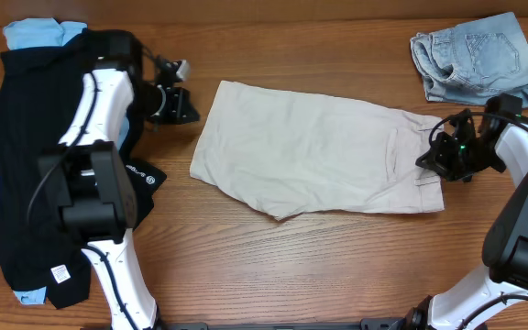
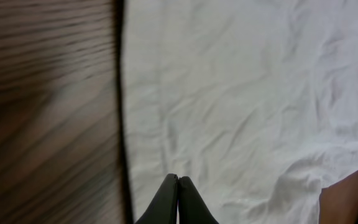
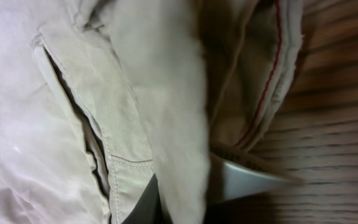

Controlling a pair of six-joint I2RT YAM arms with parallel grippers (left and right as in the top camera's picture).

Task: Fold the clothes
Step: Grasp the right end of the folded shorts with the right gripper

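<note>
The beige shorts [image 1: 310, 151] lie flat across the middle of the table, waistband to the right. My left gripper [image 1: 189, 106] is at their left edge. In the left wrist view its fingers [image 2: 178, 179] are shut with nothing between them, just over the pale cloth [image 2: 247, 93] near its edge. My right gripper [image 1: 435, 158] is at the waistband end. In the right wrist view its fingers [image 3: 182, 186] are shut on a raised fold of the shorts [image 3: 104, 93] beside a pocket seam. A black garment with a small white logo [image 1: 35, 137] lies at the far left under my left arm.
Light-blue pieces [image 1: 35, 35] stick out from under the black garment at the top left and along its left side. Folded light denim shorts [image 1: 475, 55] lie at the back right corner. Bare wood table [image 1: 319, 266] runs along the front.
</note>
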